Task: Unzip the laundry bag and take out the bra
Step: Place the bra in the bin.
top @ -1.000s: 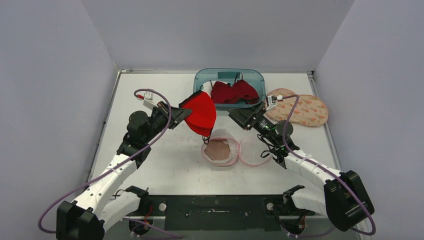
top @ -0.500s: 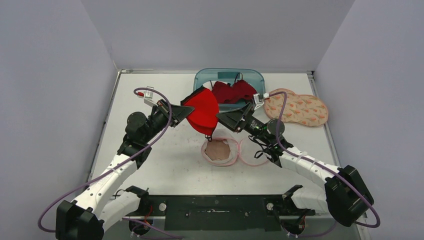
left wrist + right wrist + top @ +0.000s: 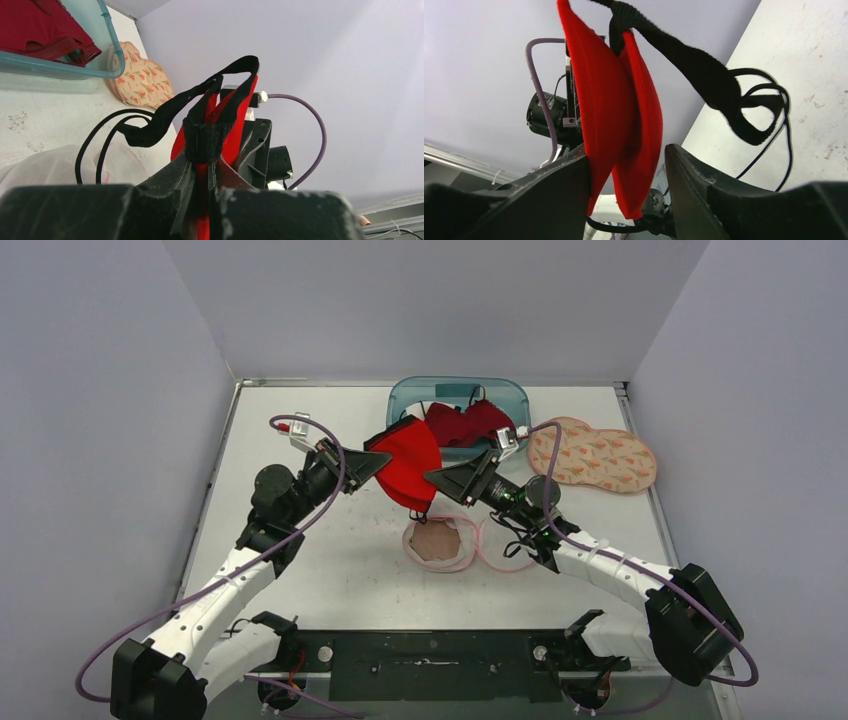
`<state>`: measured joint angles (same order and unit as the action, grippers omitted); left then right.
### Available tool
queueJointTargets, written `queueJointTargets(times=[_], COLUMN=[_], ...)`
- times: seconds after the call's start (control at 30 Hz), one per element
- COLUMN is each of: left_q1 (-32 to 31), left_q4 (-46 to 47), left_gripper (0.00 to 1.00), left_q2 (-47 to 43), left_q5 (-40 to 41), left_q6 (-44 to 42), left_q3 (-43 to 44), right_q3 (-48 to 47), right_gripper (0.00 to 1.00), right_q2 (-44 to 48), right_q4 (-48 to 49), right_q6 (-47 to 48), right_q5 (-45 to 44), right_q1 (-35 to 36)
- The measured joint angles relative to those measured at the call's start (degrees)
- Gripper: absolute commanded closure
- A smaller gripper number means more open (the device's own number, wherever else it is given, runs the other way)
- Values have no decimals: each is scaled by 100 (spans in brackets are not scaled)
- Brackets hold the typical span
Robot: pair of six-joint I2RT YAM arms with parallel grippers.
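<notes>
1. Mid-table, the red bra (image 3: 405, 462) hangs between your left gripper (image 3: 375, 462) and right gripper (image 3: 432, 478): no way through.
2. The laundry bag (image 3: 437, 543) lies below it, the blue bin (image 3: 400, 400) just behind.
3. The table (image 3: 330, 580) lies open to you front-left.

Left wrist view: left gripper (image 3: 202, 167) fingertips buried in the bra (image 3: 235, 125) fold, pinch line unseen (casing nearest the lens just dark blur). Right wrist view: bra top cut by the upper edge above the right gripper (image 3: 626, 150); finger bases blurred. From above: laundry bag (image 3: 437, 543) below right gripper, zipper too small to read.
</notes>
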<state>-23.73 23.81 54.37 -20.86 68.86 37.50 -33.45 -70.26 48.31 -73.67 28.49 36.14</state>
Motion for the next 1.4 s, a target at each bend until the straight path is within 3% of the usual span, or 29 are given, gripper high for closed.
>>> queueJointTargets(times=[0.13, 0.2, 0.3, 0.47, 0.53, 0.7, 0.9, 1.1, 1.13, 1.4], left_q1=[-24, -24, -24, -28, -31, -31, -20, -17, -17, -17], left_q4=[0, -2, -7, -356, -761, -2065, -3285, -3587, -3615, -3733], left_gripper=[92, 81, 48, 20, 2, 4, 1, 0, 4, 5], left_q2=[17, 17, 17, -46, -144, -664, -1174, -1672, -1742, -2026], left_q5=[0, 2, 4, 87, 232, 898, 1639, 1794, 1797, 1803], left_q6=[-2, -4, -24, -166, -308, -839, -1252, -1200, -1180, -1056], left_q3=[0, 0, 0, 28, 94, 345, 363, -254, -365, -813], right_q3=[-7, -15, -72, -496, -841, -2177, -2868, -3178, -3257, -3980], right_gripper=[81, 94, 95, 95, 95, 95, 95, 95, 95, 95], right_q2=[-4, -4, -2, 168, 310, 496, 175, -925, -1113, -2699], right_q4=[4, 0, -90, -1029, -1644, -3021, -3493, -3571, -3602, -3689], right_q6=[55, 101, 195, 809, 1191, 2249, 2844, 3010, 3027, 3195], right_q5=[-2, -9, -15, -68, -149, -645, -1384, -1786, -1803, -1716], right_q1=[35, 35, 33, 9, -63, -656, -1150, -1593, -1650, -2109])
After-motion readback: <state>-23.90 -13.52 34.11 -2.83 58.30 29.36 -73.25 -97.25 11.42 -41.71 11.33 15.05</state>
